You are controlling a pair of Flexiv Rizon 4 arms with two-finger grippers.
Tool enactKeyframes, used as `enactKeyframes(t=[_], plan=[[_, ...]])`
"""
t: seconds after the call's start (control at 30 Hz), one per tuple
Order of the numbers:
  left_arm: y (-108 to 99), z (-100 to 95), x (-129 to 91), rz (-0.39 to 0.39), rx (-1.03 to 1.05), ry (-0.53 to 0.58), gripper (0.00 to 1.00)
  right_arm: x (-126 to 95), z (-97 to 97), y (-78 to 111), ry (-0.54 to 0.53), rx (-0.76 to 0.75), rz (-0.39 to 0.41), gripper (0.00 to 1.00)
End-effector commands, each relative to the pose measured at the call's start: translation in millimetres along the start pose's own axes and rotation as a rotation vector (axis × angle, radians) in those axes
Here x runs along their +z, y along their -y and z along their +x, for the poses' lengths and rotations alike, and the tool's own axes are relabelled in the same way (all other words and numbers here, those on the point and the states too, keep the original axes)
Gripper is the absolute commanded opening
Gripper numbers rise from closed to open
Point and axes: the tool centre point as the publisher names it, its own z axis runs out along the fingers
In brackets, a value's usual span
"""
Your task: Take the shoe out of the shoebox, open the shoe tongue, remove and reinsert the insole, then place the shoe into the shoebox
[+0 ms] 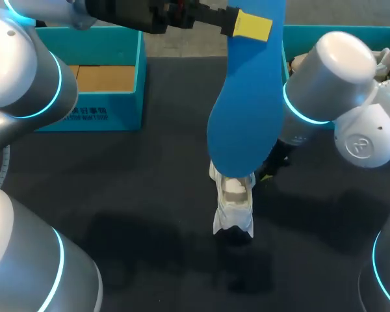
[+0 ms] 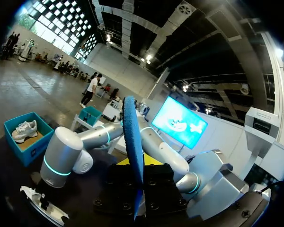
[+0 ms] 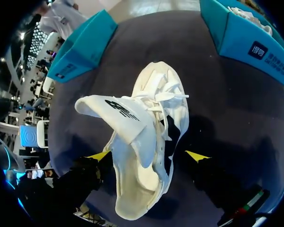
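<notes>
A dark surface carries a teal shoebox at 10 o'clock. The blue insole hangs in mid-air, clenched by the left fingers at 12 o'clock. At 6 o'clock from it, the white shoe sits on the surface with its tongue pulled open. The right fingers straddle the shoe, released.
</notes>
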Motion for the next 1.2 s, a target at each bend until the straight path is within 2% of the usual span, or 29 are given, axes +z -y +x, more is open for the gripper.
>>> enactKeyframes(t=[0.03,0.23,0.37,0.57,0.73,0.93,1.07,1.2], plan=[[0,-0.5,1,-0.001,0.0,0.0,0.0,-10,-6.6,5.8,-0.052,0.001,-0.015,1.0],[0,-0.5,1,-0.001,0.0,0.0,0.0,-24,-3.3,6.2,-0.154,0.0,-0.054,1.0],[0,-0.5,1,-0.001,0.0,0.0,0.0,-36,-3.2,3.9,-0.178,0.002,-0.058,1.0],[0,-0.5,1,-0.001,0.0,0.0,0.0,-62,-1.8,-3.8,-0.279,-0.011,-0.073,1.0],[0,-0.5,1,-0.001,0.0,0.0,0.0,-77,-0.7,-11.7,-0.315,-0.014,-0.066,1.0],[0,-0.5,1,-0.001,0.0,0.0,0.0,-99,-1.1,-19.0,-0.458,-0.006,-0.076,1.0],[0,-0.5,1,-0.001,0.0,0.0,0.0,-105,0.2,-22.1,-0.578,0.004,-0.085,1.0],[0,-0.5,1,-0.001,0.0,0.0,0.0,-108,0.0,-23.9,-0.638,0.014,-0.082,1.0]])
